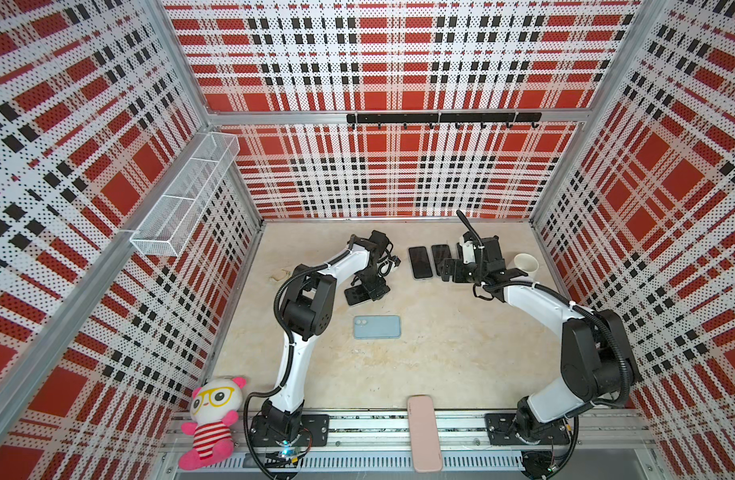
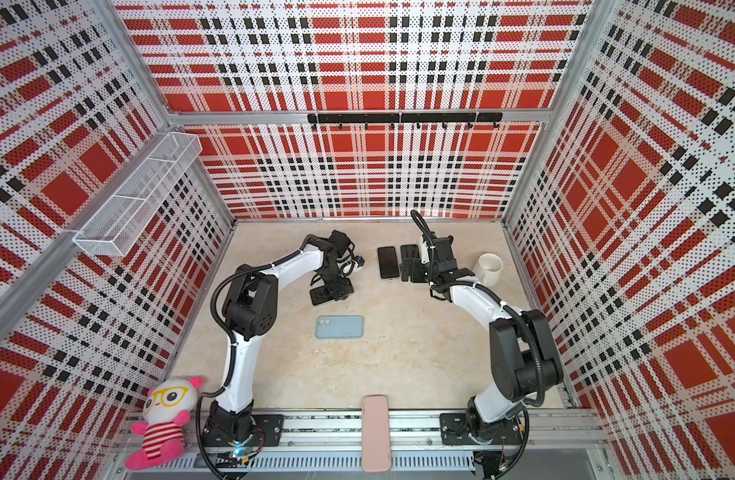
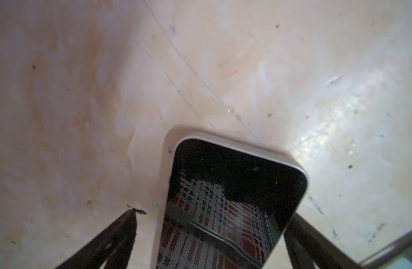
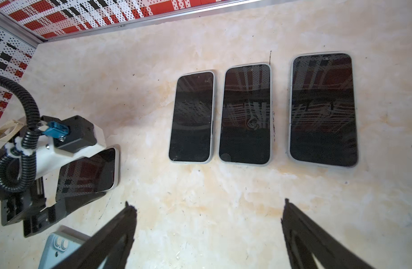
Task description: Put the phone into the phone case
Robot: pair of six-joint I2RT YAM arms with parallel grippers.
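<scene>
Step in hand: lining up the pick on the dark-screened phone [image 3: 233,202], by the look of it, with no seating in a case begun yet.
Left hand [image 3: 213,213]: hanging low over that phone, spread wide apart and straddling its width, one finger [image 3: 121,235] standing clear of one long edge, the other sitting close by the opposite edge; gripping nothing.
Phone: lying flat and screen-up on the bench [image 1: 440,353], left of centre in both top views, partly hiding under the left hand.
Blue case [image 1: 377,327]: lying flat on the bench, just nearer the arm bases than the phone and apart from it; showing the camera-bump side upward, so probably resting hollow side down, though not telling for certain whether empty.
Right hand [image 4: 207,203]: also spread wide, holding nothing, hovering over bare bench in front of three more phones [image 4: 245,114] lying side by side, screens up.
Pink case [image 1: 424,432]: resting across the front rail, well apart from the action.
Next move, judging from here: getting the left fingertips right down to bench level, closing squarely across the phone's long edges, then lifting and carrying toward the blue case.
Calling for: an even grip on a thin, slick slab, and likely the right hand coming over to turn or brace the case before pressing the phone in.
Watching for: the phone skating sideways on the hard bench while closing.
</scene>
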